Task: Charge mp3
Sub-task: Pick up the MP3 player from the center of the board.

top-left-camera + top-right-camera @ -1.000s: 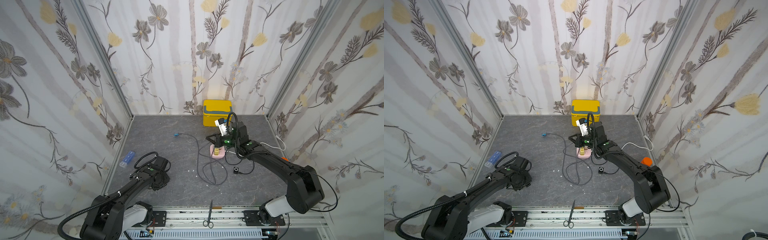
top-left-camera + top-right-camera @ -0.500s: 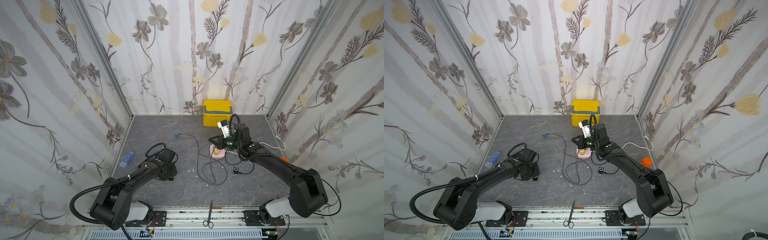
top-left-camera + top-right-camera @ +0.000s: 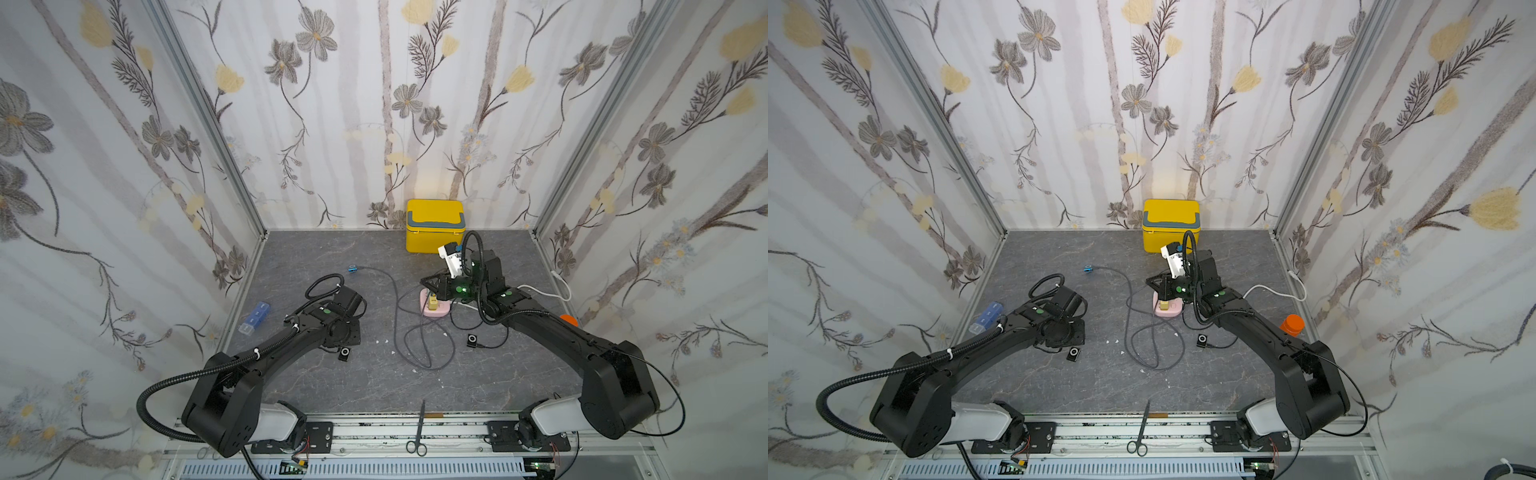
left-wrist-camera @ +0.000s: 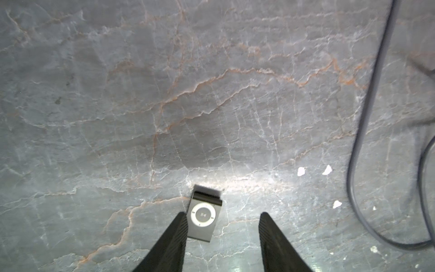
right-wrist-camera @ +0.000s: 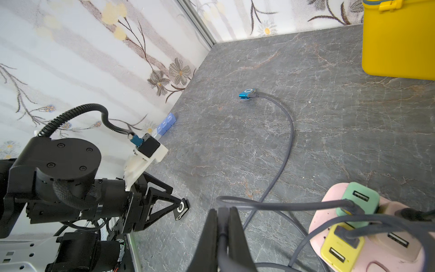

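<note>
Hidden, left side: in both top views the arm's wrist covers the left pincer (image 4: 223, 214). The left wrist view cuts its fingers (image 4: 174, 237) off at the frame edge.
Hidden, right side: the free end of the held cable (image 5: 282, 204) is out of sight below the right pincer (image 5: 223, 210), so I cannot tell what plug it carries.
Hard to make out: the grey mp3 player (image 4: 203, 216) shows only as a small dark square in both top views (image 3: 344, 353). Its socket shows in no view.
Left pincer: moderately spread and holding nothing. One finger sits right at the player's side, and I cannot tell whether they touch. The other finger is clear of it.
Right pincer: closed, pinching the held cable, which runs on to the green block of the charging hub (image 5: 376, 235).
Grey mp3 player, place: flat on the tabletop (image 3: 332, 390), between the left fingers, well apart from the hub.
Grey mp3 player, pointing: control wheel up, clip end facing away from the pincer's base. Its long axis lies roughly along the fingers, slightly skewed.
Other players: the blue mp3 player (image 5: 246, 93) and the black mp3 player (image 3: 471, 340) each lie on the tabletop with a cable attached.
Back wall: yellow box (image 3: 434, 226).
</note>
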